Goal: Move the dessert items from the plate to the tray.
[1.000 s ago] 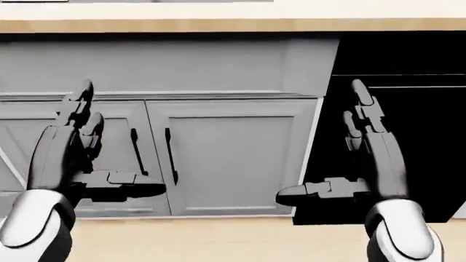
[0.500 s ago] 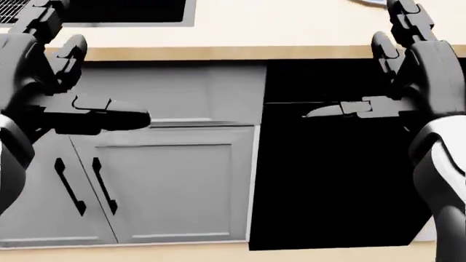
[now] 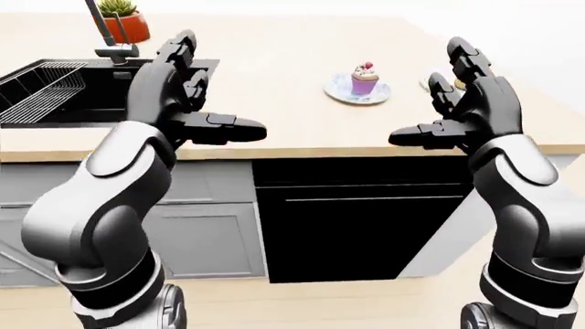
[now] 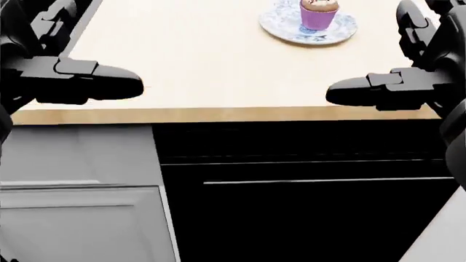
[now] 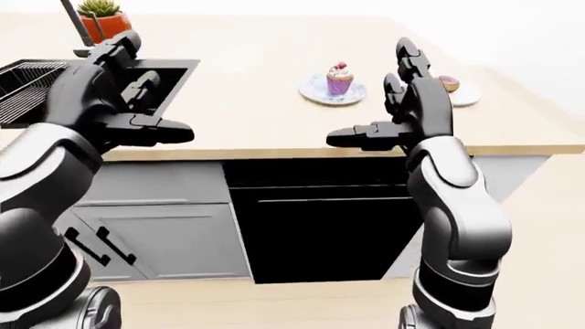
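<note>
A cupcake (image 3: 364,77) with a purple wrapper stands on a blue-patterned plate (image 3: 345,92) on the wooden counter (image 3: 293,62), right of centre in the left-eye view. It also shows at the top of the head view (image 4: 319,12). A pink-iced donut (image 5: 450,83) lies on a white dish (image 5: 466,97) further right, just past my right hand. My left hand (image 3: 199,103) and right hand (image 3: 431,99) are both raised above the counter's near edge, open and empty, well short of the cupcake. No tray shows.
A black sink (image 3: 101,86) with a wire rack (image 3: 41,92), a faucet (image 3: 102,27) and a potted plant (image 3: 123,19) lies at the counter's left. Below the counter are a black dishwasher front (image 3: 356,226) and grey cabinet doors (image 3: 206,236).
The whole picture has shifted: the camera has risen from the cabinet doors to the counter top and moved right. Both hands have come up with it, still open.
</note>
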Robot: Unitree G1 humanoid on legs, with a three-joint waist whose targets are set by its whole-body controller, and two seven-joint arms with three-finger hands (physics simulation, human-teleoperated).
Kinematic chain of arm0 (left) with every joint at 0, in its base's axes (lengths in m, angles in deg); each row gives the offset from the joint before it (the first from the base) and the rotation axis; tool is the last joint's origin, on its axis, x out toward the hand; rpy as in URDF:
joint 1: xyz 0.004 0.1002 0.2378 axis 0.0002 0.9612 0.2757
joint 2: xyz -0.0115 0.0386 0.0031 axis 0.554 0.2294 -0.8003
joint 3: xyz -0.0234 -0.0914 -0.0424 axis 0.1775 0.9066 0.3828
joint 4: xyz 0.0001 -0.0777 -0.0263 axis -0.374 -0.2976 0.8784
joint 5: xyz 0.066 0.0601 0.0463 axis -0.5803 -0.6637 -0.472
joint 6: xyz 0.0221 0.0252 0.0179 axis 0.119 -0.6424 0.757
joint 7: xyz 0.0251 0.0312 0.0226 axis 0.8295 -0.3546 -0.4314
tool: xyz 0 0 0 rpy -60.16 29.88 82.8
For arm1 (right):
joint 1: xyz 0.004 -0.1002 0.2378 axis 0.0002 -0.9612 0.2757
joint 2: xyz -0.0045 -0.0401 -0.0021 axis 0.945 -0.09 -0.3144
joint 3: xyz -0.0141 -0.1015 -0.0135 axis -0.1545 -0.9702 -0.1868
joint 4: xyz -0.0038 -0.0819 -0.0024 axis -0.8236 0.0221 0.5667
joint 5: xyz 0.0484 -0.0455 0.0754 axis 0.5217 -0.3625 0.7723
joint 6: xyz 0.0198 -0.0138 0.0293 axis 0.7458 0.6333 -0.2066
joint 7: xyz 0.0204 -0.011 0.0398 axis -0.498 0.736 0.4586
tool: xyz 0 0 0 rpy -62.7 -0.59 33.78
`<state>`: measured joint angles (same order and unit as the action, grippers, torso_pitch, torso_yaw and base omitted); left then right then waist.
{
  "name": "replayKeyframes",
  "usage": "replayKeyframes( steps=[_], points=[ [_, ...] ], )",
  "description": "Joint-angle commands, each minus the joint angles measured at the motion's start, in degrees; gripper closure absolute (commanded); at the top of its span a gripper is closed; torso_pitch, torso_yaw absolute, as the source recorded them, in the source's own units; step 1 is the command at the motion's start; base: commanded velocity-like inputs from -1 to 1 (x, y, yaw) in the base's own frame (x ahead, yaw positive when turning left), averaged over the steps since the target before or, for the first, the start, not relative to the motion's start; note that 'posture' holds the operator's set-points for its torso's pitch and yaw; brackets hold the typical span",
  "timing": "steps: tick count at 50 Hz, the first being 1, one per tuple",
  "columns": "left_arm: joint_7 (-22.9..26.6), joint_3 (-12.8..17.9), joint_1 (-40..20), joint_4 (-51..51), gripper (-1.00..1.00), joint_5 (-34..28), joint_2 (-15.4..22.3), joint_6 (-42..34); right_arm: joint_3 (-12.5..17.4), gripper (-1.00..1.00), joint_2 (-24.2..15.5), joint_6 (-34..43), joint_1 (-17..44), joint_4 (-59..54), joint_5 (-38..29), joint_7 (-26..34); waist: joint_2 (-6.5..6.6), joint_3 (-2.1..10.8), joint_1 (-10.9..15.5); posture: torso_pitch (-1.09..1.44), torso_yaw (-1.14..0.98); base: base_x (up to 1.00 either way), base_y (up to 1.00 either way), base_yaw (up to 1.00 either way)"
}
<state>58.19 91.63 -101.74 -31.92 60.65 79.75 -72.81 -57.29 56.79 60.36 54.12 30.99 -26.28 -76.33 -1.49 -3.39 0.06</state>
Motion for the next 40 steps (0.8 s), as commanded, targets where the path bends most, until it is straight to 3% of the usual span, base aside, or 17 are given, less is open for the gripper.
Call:
replayKeyframes(
  steps=[1, 3, 4, 6, 8, 11, 14, 16, 17, 18, 21, 24, 28, 33, 36, 38, 40],
  points=[
    [-0.79, 0.70, -1.90, 1.22, -1.00, 0.70, 0.50, 1.04, 0.28, -1.00, -0.52, -1.19, 1.75, 1.89, 1.19, -0.21, -0.25, 0.82, 0.03, 0.00, 0.00, 0.52, -0.69, 0.00],
    [-1.28, 1.02, -2.29, 1.18, -1.00, 1.70, 0.54, 0.68, 0.32, -1.00, -0.60, -1.05, 1.96, 2.16, 1.71, -0.65, 0.59, 1.37, 0.38, 0.00, 0.00, 0.52, -0.68, 0.00],
    [-1.33, 1.00, -2.41, 0.89, -1.00, 1.89, 0.79, 0.92, 0.33, -1.00, -0.65, -1.21, 1.93, 2.08, 1.86, -0.74, 3.31, 1.94, 1.24, 0.00, 0.00, 0.52, -0.70, 0.00],
    [-1.87, 1.20, -2.75, 0.89, -1.00, 2.50, 1.04, 0.65, 0.49, -1.00, -0.91, -0.82, 2.10, 2.50, 2.40, -1.04, 3.79, -0.34, -0.12, 0.00, 0.00, 0.30, -0.72, 0.00],
    [-2.00, 0.91, -2.72, 0.35, -1.00, 2.83, 1.42, 1.35, 0.53, -1.00, -1.16, -1.09, 2.15, 2.18, 2.60, -1.19, 4.21, 2.81, -0.31, 0.00, 0.00, 0.05, -0.72, 0.00],
    [-2.66, 1.10, -2.89, 1.09, -1.00, 3.57, 1.50, 0.53, 0.42, -1.00, -1.37, -0.96, 2.21, 2.36, 2.91, -1.38, 4.25, 2.14, -0.91, 0.00, 0.00, 0.05, -0.78, 0.00],
    [-3.35, 1.50, -3.32, 1.76, -1.00, 4.53, 1.73, -0.56, 0.31, -1.00, -1.53, -1.33, 2.29, 2.09, 2.96, -1.38, 1.41, 1.94, -1.50, 0.00, 0.00, 0.05, -0.81, 0.00],
    [-3.71, 1.46, -2.98, 1.94, -1.00, 4.92, 1.82, -0.39, 0.36, -1.00, -1.33, -1.53, 1.91, 2.29, 3.15, -1.51, -4.54, 5.07, -2.40, 0.00, 0.00, 0.05, -0.81, 0.00],
    [-3.69, 1.45, -2.93, 1.63, -1.00, 4.99, 2.02, -0.09, 0.28, -1.00, -1.29, -1.39, 1.94, 2.33, 3.21, -1.64, -2.49, 2.32, -2.67, 0.00, 0.00, 0.05, -0.81, 0.00],
    [-3.74, 1.50, -2.76, 1.72, -1.00, 5.13, 2.14, 0.00, 0.16, -1.00, -1.30, -1.68, 2.06, 1.97, 3.15, -1.60, -2.82, 1.36, -2.82, 0.00, 0.00, 0.05, -0.80, 0.00],
    [-3.74, 1.35, -2.38, 1.32, -1.00, 5.33, 2.50, 0.73, 0.34, -1.00, -1.59, -1.08, 2.33, 2.41, 3.40, -1.76, -1.07, 2.46, -1.74, 0.00, 0.00, 0.06, -0.74, 0.00],
    [-3.86, 1.52, -2.04, 1.49, -1.00, 5.61, 2.75, 0.85, 0.36, -1.00, -1.67, -1.29, 2.28, 2.50, 3.34, -1.86, 0.37, 1.86, -1.02, 0.00, 0.00, 0.03, -0.38, 0.00],
    [-3.80, 1.52, -1.83, 1.23, -1.00, 5.78, 3.10, 1.34, 0.24, -1.00, -1.70, -0.89, 2.37, 2.51, 3.54, -1.91, -1.54, 2.51, -0.50, 0.00, 0.00, 0.00, -0.13, 0.00],
    [-3.92, 2.03, -2.00, 1.19, -1.00, 6.44, 3.84, 1.14, 0.10, -1.00, -1.78, -1.30, 2.19, 2.63, 3.22, -1.70, 0.93, 2.87, -0.79, 0.00, 0.00, -0.07, -0.38, 0.00],
    [-3.92, 2.15, -1.88, 0.91, -1.00, 6.70, 4.19, 1.48, -0.49, -1.00, -1.93, -1.62, 1.90, 3.05, 2.18, -0.95, 0.76, 1.33, -1.44, 0.00, 0.00, 0.00, 0.00, 0.00],
    [-4.15, 2.30, -1.85, 1.25, -1.00, 7.08, 4.33, 1.12, -0.27, -1.00, -1.54, -1.86, 2.09, 3.23, 2.06, -0.71, 1.73, 2.34, -0.76, 0.00, 0.00, 0.00, 0.11, 0.00],
    [-3.89, 2.12, -1.47, 0.89, -1.00, 6.93, 4.50, 1.84, 0.10, -1.00, -1.15, -2.04, 2.20, 3.21, 2.49, -0.70, 1.37, 0.62, -1.08, 0.00, 0.00, 0.00, 0.05, 0.00]
  ],
)
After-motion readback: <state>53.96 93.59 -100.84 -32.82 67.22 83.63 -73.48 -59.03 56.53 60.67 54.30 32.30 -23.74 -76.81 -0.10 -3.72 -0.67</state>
